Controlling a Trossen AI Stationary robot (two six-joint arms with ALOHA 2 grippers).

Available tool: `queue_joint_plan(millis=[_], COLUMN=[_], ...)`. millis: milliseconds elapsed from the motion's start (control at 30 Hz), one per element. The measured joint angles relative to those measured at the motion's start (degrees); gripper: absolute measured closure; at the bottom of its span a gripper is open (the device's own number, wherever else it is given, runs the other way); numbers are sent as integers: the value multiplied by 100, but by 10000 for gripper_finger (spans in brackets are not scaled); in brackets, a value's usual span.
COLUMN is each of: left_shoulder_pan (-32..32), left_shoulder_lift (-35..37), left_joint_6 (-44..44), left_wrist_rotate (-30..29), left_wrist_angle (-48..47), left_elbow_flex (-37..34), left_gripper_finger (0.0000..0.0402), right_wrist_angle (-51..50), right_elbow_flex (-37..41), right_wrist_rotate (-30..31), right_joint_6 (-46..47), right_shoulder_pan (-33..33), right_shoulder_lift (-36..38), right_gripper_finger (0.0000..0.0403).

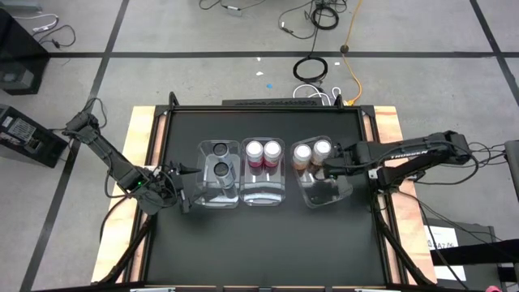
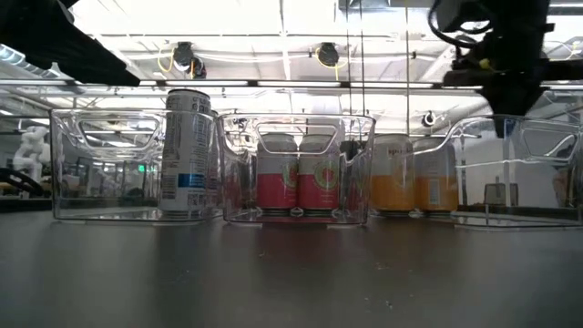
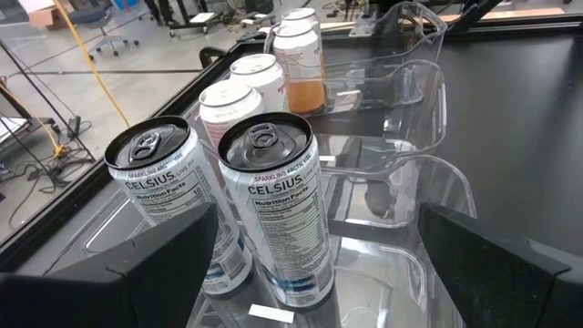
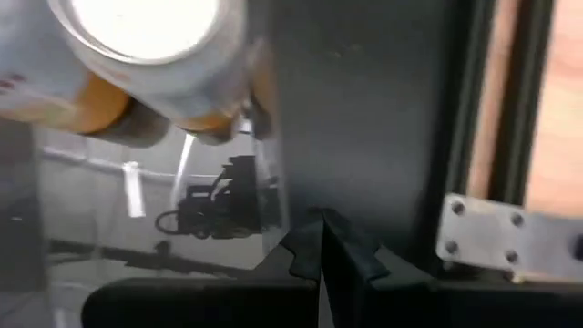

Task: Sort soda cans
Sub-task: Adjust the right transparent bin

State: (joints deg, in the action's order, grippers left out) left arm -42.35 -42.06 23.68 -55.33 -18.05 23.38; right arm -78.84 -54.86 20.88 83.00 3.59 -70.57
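Six upright soda cans stand on their bases in three clear bins. Two dark-topped, silver-sided cans (image 1: pixel 219 159) (image 3: pixel 273 205) are in the left bin. Two pink-red cans (image 1: pixel 263 151) (image 2: pixel 299 187) are in the middle bin. Two orange cans (image 1: pixel 312 152) (image 2: pixel 413 187) are in the right bin. My left gripper (image 1: pixel 185 193) (image 3: pixel 319 219) is open beside the left bin, its fingers spread wide on the near side of the dark cans and touching nothing. My right gripper (image 1: pixel 331 168) (image 4: pixel 321 239) is shut and empty, raised over the right bin (image 2: pixel 510 100) next to the orange cans.
The three clear bins (image 1: pixel 203 195) (image 1: pixel 263 196) (image 1: pixel 324 196) sit in a row at the middle of the black table. Bare tabletop lies on their near side (image 1: pixel 259 243). Wooden edges (image 1: pixel 146 130) flank the table, and cables lie on the floor beyond its far edge.
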Motion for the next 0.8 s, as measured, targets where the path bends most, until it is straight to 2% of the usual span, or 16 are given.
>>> queue_joint_plan(millis=[167, 400, 633, 800], left_shoulder_pan=[2, 2, 2, 0], left_shoulder_lift=[0, 0, -1, -2], left_joint_6=[-4, -4, -5, -6], left_wrist_rotate=[0, 0, 0, 0], left_wrist_angle=[-4, -4, -4, -2], left_elbow_flex=[0, 0, 0, 0], left_gripper_finger=[15, 15, 15, 15], right_wrist_angle=[-159, 146, 825, 1616], right_elbow_flex=[158, 590, 1016, 1049], right_wrist_rotate=[-247, -471, -582, -851], right_joint_6=[632, 1622, 2100, 2050], right_shoulder_pan=[416, 1171, 1590, 1655], right_shoulder_lift=[-2, -2, 16, -26], right_gripper_finger=[403, 403, 403, 403])
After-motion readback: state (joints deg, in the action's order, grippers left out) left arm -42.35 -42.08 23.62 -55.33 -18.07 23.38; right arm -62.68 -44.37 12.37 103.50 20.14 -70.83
